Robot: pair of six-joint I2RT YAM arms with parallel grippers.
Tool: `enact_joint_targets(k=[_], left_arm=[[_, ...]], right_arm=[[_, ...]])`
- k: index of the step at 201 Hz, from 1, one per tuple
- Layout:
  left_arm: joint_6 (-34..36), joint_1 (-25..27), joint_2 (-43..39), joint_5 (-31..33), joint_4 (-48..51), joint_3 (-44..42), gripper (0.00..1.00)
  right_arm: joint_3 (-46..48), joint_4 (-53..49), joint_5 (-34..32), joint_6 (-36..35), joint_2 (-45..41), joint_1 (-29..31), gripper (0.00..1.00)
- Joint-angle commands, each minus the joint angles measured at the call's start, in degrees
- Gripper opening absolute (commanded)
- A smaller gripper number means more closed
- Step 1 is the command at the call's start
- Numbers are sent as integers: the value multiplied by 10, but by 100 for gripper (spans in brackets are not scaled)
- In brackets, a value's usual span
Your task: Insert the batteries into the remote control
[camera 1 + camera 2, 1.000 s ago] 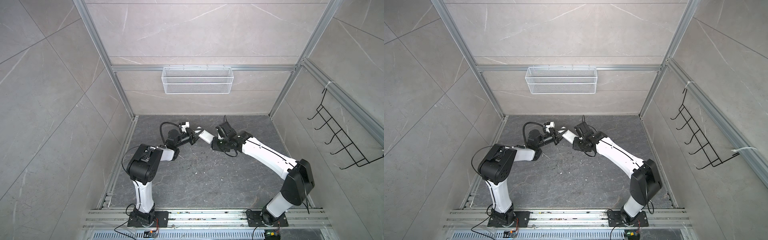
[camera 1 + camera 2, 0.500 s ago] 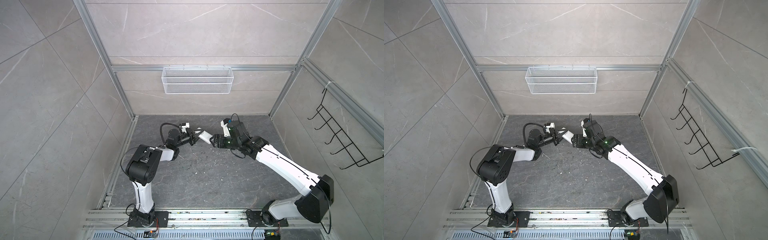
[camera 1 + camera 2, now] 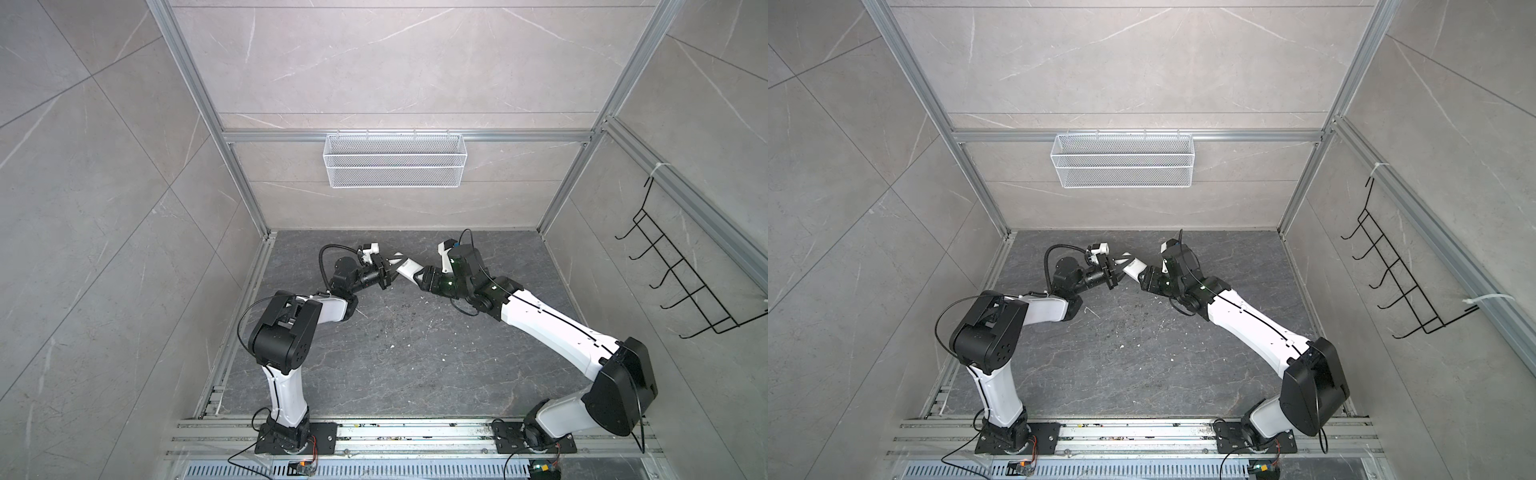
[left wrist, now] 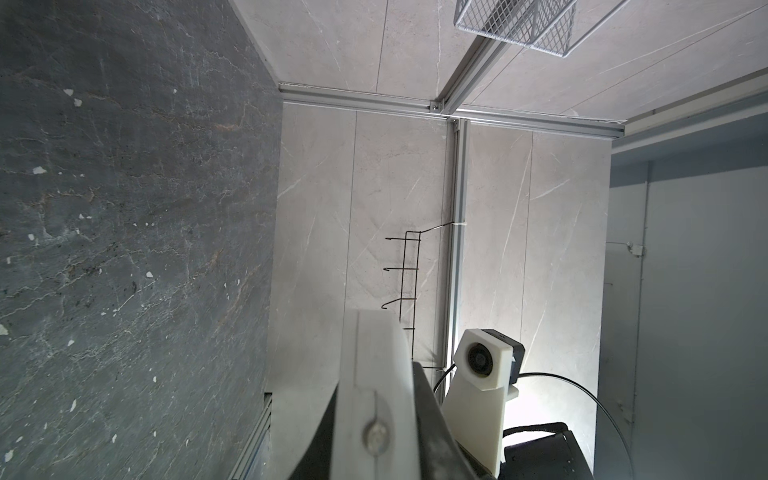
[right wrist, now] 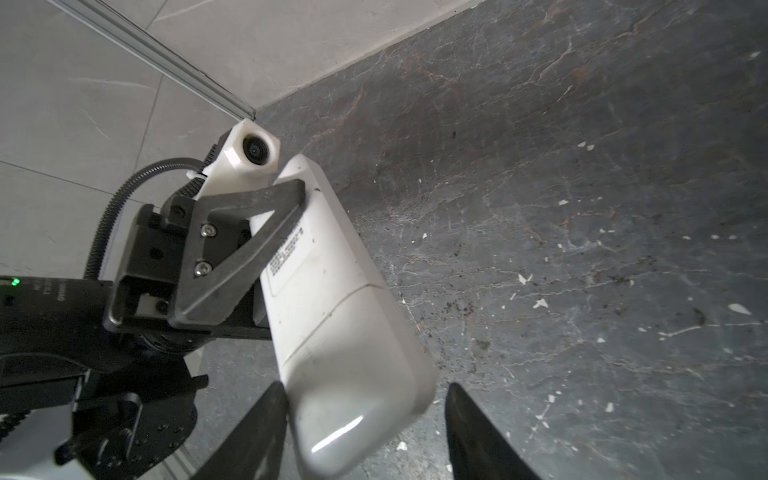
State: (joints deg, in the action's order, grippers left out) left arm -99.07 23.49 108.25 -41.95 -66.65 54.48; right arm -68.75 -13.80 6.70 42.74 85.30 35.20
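My left gripper (image 3: pixel 390 270) is shut on the white remote control (image 3: pixel 409 268) and holds it off the dark floor near the back, as both top views show (image 3: pixel 1133 266). In the left wrist view the remote control (image 4: pixel 374 365) sits edge-on between the dark fingers (image 4: pixel 430 399). In the right wrist view its plain back with a label (image 5: pixel 328 299) faces the camera. My right gripper (image 5: pixel 365 388) is open and straddles the remote's free end, one finger close against it and the other apart. The batteries are out of view.
A white wire basket (image 3: pixel 394 160) hangs on the back wall. A black hook rack (image 3: pixel 681 282) is on the right wall. Small white specks (image 3: pixel 444 356) dot the floor. Metal rails (image 3: pixel 374 432) run along the front edge.
The right arm has rolled its wrist and swung its elbow, and its jaws now stand wider round the remote's end. The left arm has held still with the remote.
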Motion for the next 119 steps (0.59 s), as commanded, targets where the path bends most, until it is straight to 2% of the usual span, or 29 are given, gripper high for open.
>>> enact_joint_targets(k=[1, 32, 65, 92, 119], left_arm=[[-13, -3, -7, 3, -59, 3, 0], [-15, -3, -11, 0, -60, 3, 0], [-17, -3, -10, -1, -65, 3, 0], [-21, -3, -8, 2, -75, -1, 0], [-21, -3, -8, 7, -78, -6, 0]], right_arm=[[25, 59, 15, 69, -4, -5, 57], [66, 131, 26, 135, -10, -11, 48], [103, 195, 44, 183, -19, -22, 44], [126, 229, 49, 209, -30, -32, 45], [151, 277, 54, 248, -34, -41, 54]])
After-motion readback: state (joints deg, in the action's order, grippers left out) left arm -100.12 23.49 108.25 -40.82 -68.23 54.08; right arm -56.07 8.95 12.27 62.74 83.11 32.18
